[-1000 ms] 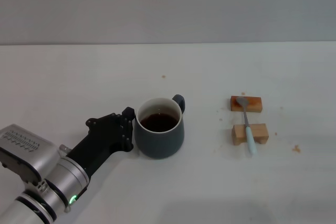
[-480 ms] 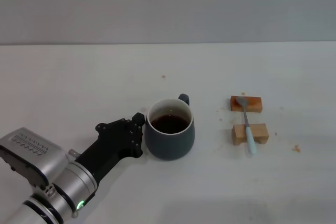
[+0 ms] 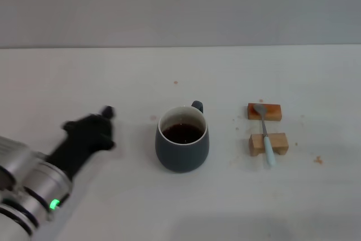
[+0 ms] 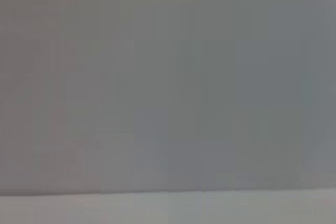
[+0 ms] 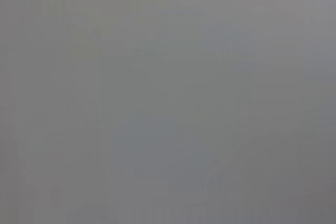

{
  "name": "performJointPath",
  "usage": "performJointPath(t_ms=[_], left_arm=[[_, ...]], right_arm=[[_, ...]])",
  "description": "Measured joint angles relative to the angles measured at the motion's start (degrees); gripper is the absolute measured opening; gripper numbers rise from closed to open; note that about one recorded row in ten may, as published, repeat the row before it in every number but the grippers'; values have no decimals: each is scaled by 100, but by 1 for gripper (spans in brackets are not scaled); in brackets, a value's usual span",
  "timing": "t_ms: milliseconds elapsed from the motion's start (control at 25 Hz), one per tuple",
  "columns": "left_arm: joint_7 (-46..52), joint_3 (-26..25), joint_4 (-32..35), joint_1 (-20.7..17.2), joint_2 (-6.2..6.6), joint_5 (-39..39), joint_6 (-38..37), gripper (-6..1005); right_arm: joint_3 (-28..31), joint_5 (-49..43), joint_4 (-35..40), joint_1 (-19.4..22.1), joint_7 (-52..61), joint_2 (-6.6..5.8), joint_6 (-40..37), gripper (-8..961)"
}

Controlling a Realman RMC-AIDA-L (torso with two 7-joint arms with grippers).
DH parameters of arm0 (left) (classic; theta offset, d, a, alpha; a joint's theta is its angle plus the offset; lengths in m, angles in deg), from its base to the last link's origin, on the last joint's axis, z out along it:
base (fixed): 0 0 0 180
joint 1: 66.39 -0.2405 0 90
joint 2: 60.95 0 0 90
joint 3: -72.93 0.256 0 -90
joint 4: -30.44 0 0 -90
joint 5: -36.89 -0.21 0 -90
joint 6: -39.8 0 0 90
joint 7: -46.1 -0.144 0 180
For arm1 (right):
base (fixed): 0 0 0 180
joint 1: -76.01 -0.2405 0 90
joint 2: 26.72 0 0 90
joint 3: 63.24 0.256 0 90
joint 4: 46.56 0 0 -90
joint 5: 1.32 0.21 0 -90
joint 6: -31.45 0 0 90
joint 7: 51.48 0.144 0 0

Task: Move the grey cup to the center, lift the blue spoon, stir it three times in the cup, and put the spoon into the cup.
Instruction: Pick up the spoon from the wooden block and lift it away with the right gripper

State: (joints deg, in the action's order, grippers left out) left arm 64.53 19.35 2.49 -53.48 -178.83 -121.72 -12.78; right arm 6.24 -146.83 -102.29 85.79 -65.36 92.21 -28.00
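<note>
Pulled back leftward, the left gripper (image 3: 101, 119) now sits well apart from the cup (image 3: 181, 145); it is shut. One cup stands mid-table. One spoon (image 3: 264, 133) lies across two blocks (image 3: 268, 144) to its right.

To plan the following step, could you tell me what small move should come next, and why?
Probably bring the right arm, not in view, to the blue spoon lying across two wooden blocks: the grey cup stands central, and the left gripper is clear of it.
</note>
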Motion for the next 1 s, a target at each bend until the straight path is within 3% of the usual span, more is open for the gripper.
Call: performJointPath(t_ms=[120, 320, 1000], left_arm=[[-34, -775, 288, -6, 85, -30, -108, -2], [-88, -1353, 403, -105, 217, -38, -283, -2], [-120, -1522, 420, -181, 339, -192, -315, -2]], right_arm=[[-254, 7, -10, -1, 13, 14, 2, 841], [-797, 209, -106, 33, 18, 18, -6, 841], [-2473, 1074, -306, 41, -42, 2, -131, 840]])
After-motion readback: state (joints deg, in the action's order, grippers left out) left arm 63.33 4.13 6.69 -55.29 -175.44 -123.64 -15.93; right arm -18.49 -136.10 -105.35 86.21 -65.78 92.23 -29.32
